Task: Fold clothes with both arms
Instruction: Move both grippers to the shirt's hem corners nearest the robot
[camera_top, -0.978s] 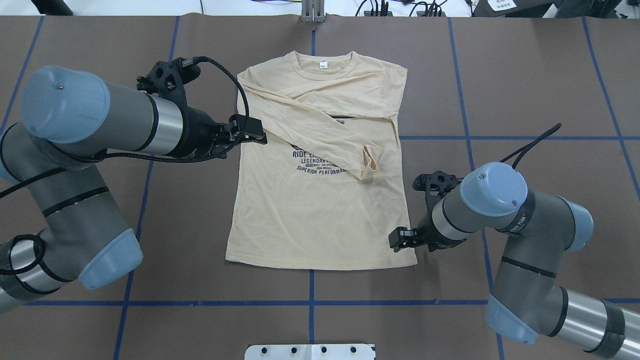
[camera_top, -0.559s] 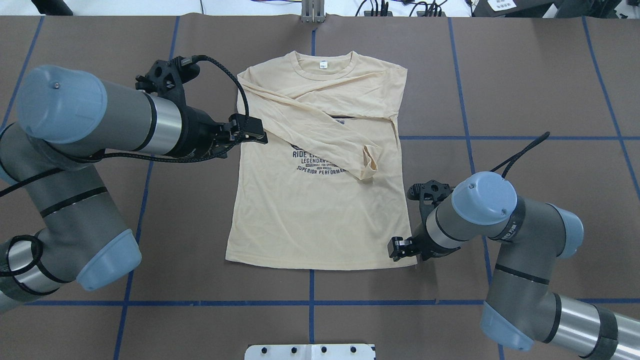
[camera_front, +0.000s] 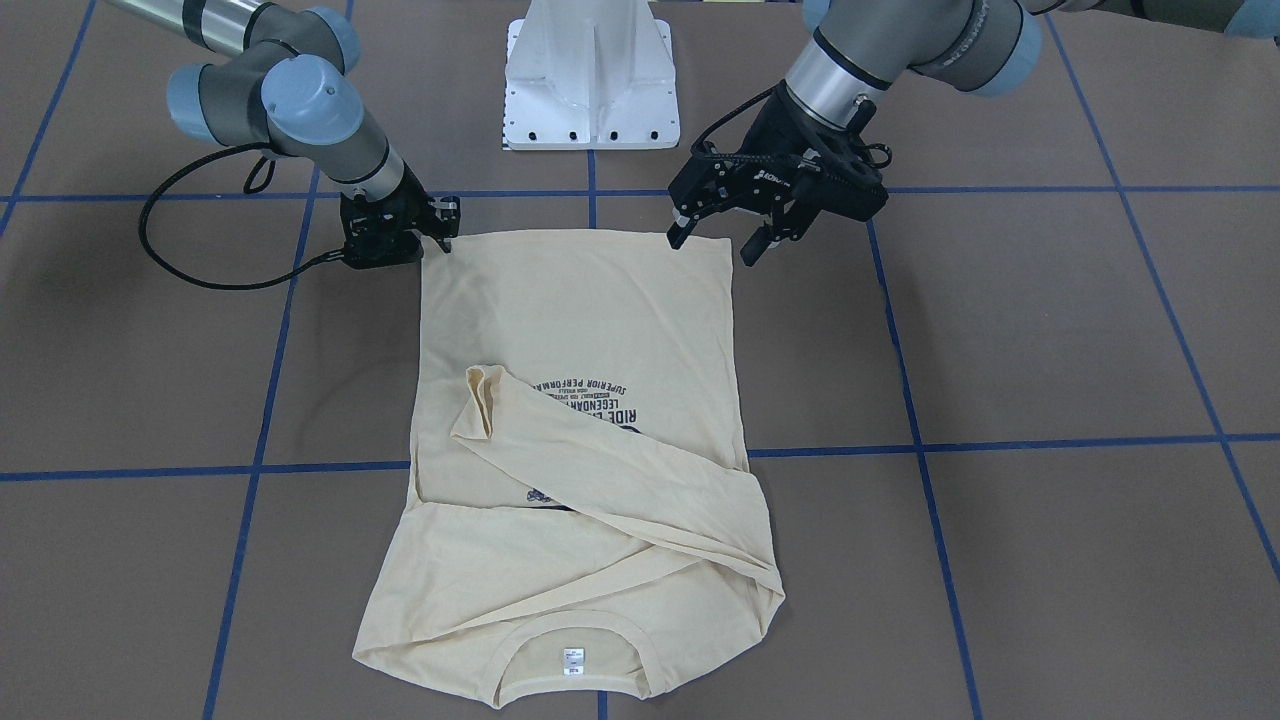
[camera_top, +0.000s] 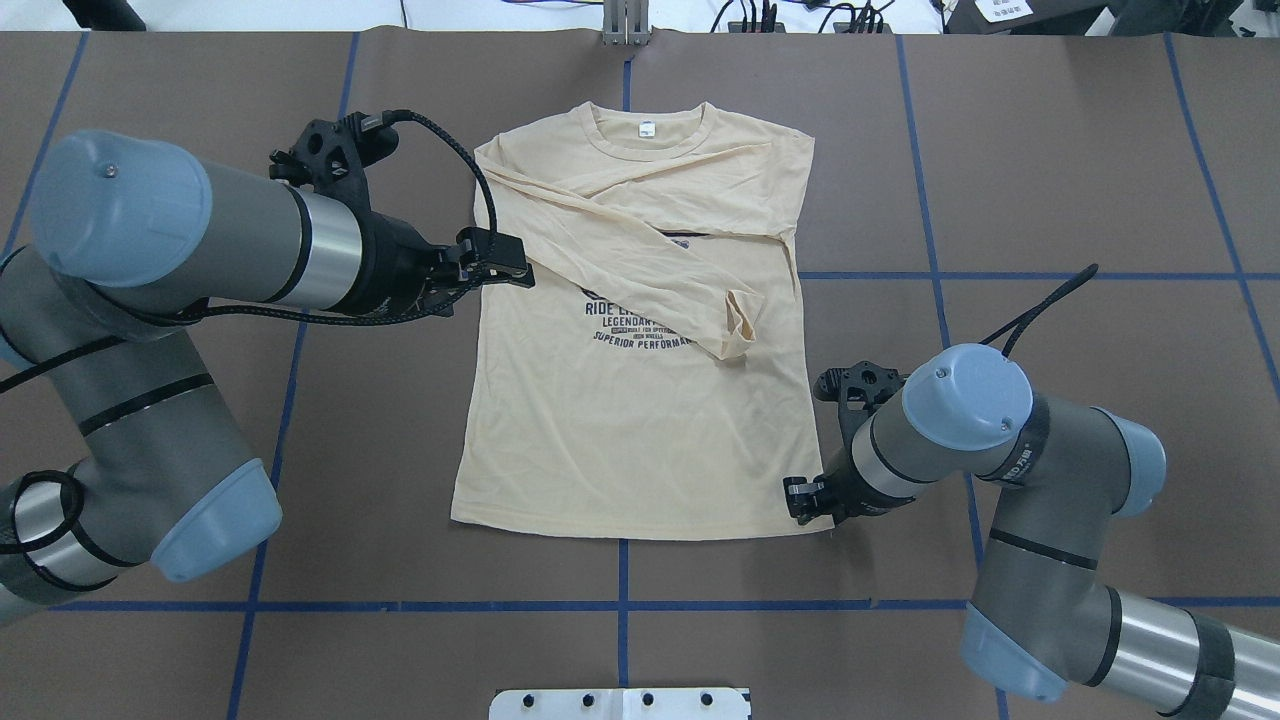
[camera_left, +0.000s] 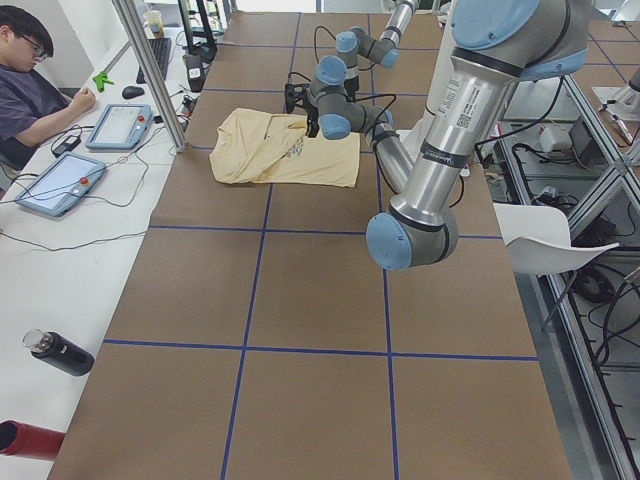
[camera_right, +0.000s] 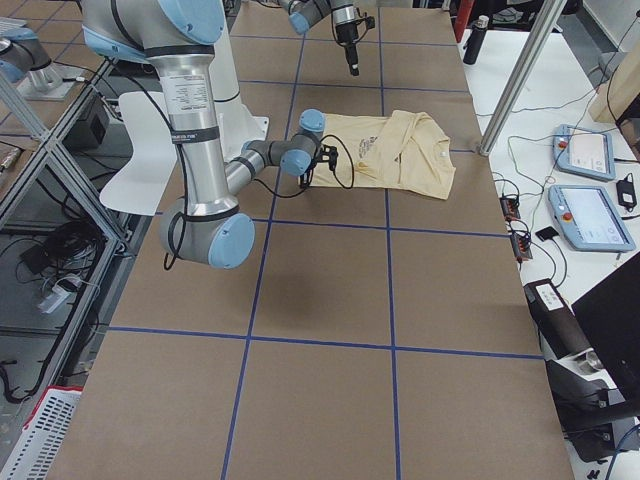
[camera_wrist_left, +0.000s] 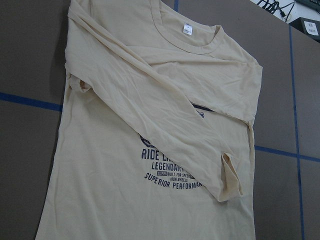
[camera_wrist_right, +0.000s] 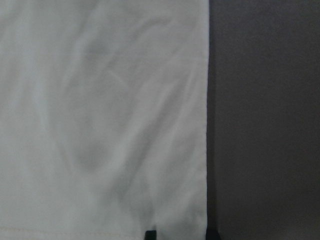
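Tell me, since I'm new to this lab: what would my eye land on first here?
A cream shirt lies flat in the middle of the table, its sleeves crossed over the chest. The right pincer is down at a hem corner, while the left pincer hangs open and raised over the shirt's other side.

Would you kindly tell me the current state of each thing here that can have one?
Shirt: lying flat, print up, body not yet folded.
Sleeves: both folded across the chest.
Left end effector: open, raised above the shirt, holding nothing.
Right end effector: closing, low at the hem corner, astride the side edge.
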